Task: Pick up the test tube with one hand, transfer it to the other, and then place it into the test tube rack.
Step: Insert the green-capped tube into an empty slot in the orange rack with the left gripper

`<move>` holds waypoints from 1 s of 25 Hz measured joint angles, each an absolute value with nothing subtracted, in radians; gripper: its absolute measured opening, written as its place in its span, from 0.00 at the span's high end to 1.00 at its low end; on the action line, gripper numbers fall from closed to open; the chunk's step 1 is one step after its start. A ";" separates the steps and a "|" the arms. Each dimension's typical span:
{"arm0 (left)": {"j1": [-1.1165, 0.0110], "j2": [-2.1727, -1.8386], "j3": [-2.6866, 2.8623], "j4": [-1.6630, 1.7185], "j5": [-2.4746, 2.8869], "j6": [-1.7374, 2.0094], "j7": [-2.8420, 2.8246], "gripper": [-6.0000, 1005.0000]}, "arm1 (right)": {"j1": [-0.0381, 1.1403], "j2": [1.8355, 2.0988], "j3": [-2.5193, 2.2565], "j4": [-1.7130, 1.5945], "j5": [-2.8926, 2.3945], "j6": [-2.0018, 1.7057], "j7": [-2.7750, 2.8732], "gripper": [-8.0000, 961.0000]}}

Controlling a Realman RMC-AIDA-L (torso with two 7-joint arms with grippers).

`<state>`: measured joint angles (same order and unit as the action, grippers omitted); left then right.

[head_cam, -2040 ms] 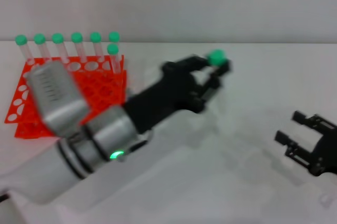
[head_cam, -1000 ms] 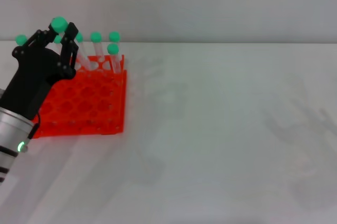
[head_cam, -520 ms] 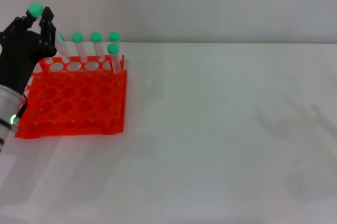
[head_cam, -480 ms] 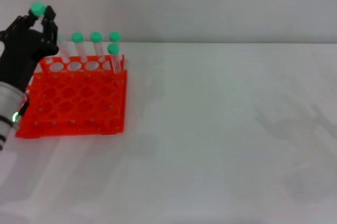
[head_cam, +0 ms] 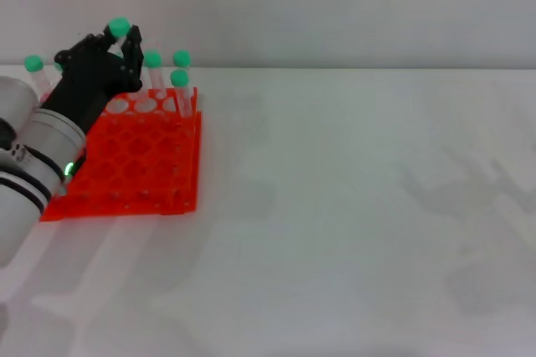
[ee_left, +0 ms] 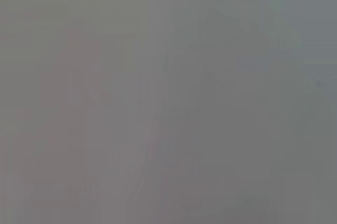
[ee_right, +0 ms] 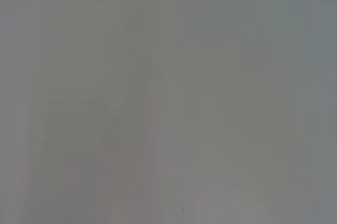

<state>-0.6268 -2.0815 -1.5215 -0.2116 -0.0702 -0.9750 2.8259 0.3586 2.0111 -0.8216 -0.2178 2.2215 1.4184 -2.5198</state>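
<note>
Upper left of the frame: my left hand pinches the test tube near its green cap, above the test tube rack. It seems light, slick and rigid.

A: Obstacles?

B: Test tube rack at the table's far left; green-capped tubes upright along its back row. Left hand above the rear holes, closed around the test tube, blocking approach from the left.

A: Free room?

B: Open tabletop right of the rack; front rows of holes unoccupied.
</note>
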 joint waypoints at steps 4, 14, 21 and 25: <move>-0.644 -2.082 -1.522 -0.212 -0.049 -0.927 2.826 0.67 | 0.363 2.011 -0.819 -0.218 2.222 1.418 -2.519 0.15; -0.659 -2.077 -1.522 -0.212 -0.035 -0.895 2.826 0.66 | 0.362 2.013 -0.819 -0.212 2.221 1.411 -2.519 0.15; -0.677 -2.075 -1.522 -0.213 -0.002 -0.860 2.826 0.65 | 0.359 2.013 -0.819 -0.211 2.221 1.411 -2.519 0.15; -0.684 -2.075 -1.524 -0.213 0.025 -0.837 2.826 0.65 | 0.359 2.013 -0.819 -0.210 2.221 1.411 -2.520 0.15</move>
<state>-0.6845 -2.0754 -1.5236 -0.2132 0.0245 -0.8372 2.8262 0.3590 2.0126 -0.8192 -0.2100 2.2211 1.4107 -2.5197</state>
